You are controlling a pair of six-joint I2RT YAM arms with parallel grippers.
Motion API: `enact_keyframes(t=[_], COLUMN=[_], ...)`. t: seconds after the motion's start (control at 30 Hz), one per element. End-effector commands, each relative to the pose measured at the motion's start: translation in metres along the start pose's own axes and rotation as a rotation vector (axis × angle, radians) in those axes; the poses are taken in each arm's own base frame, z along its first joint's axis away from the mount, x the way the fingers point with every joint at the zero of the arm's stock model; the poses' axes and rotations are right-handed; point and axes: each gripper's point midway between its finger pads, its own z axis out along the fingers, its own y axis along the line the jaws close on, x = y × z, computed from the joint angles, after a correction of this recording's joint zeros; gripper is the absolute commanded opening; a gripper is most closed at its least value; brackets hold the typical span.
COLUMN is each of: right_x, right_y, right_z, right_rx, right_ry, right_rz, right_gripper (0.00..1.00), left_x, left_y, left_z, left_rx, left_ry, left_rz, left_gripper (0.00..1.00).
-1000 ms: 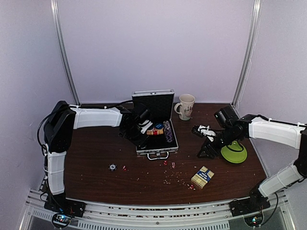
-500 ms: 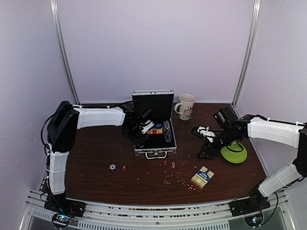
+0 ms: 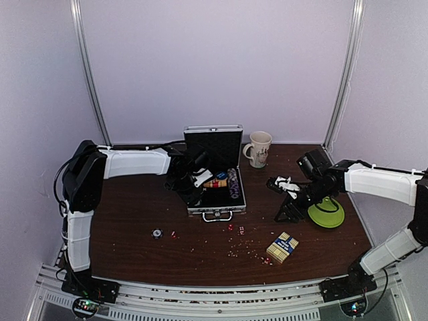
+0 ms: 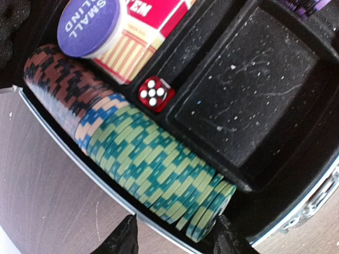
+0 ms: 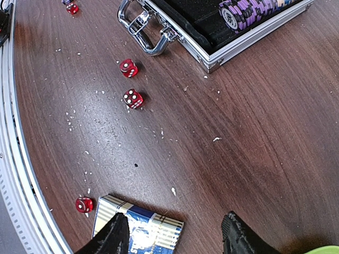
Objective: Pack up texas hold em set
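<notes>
Silver case (image 3: 215, 211), lid up near the table's (image 3: 134, 221) far edge, already holds chips (image 4: 143, 164), a die (image 4: 155, 94) and a red box (image 4: 151, 29), yet loose dice (image 5: 132, 98) and the blue card box (image 3: 282, 247) lie toward the front edge, with left gripper (image 4: 175, 238) and right gripper (image 5: 175, 233) both open-jawed, empty.

Top view: high behind the arm bases (image 3: 90, 289), facing 12 o'clock, far enough to hold the whole tabletop (image 3: 134, 221). Left wrist: straight down into the case (image 4: 249, 106), very close. Right wrist: down on bare tabletop, fairly near, case corner at 12 o'clock, card box (image 5: 139, 227) at 6. All three share the case.
</notes>
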Motion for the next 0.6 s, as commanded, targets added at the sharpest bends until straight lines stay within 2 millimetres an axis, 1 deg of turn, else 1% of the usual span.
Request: enact_keyframes(t=[0.0, 0.1, 0.2, 0.33, 0.47, 0.57], right_x=[-0.007, -0.007, -0.006, -0.006, -0.006, -0.006], right_y=[-0.001, -0.001, -0.001, -0.001, -0.001, -0.001], right_z=[-0.002, -0.002, -0.002, -0.003, -0.002, -0.002], right_rx=[-0.007, -0.009, -0.01, -0.008, -0.01, -0.009], right_ry=[-0.01, -0.009, -0.007, -0.008, -0.005, -0.005], right_rz=[-0.007, -0.008, -0.007, -0.007, -0.007, -0.007], right_gripper=[0.6, 0.6, 0.6, 0.6, 0.6, 0.6], left_x=[0.002, 0.005, 0.004, -0.004, -0.017, -0.018], left_y=[0.006, 0.006, 0.012, 0.022, 0.022, 0.022], left_z=[-0.01, -0.001, 0.004, 0.003, 0.0, 0.0], left_rx=[-0.008, -0.01, -0.051, -0.102, -0.091, -0.091], left_ry=[0.02, 0.046, 0.062, 0.035, -0.01, -0.016], left_rz=[0.02, 0.021, 0.01, -0.013, -0.033, -0.044], left_gripper=[0.52, 0.52, 0.51, 0.5, 0.5, 0.49])
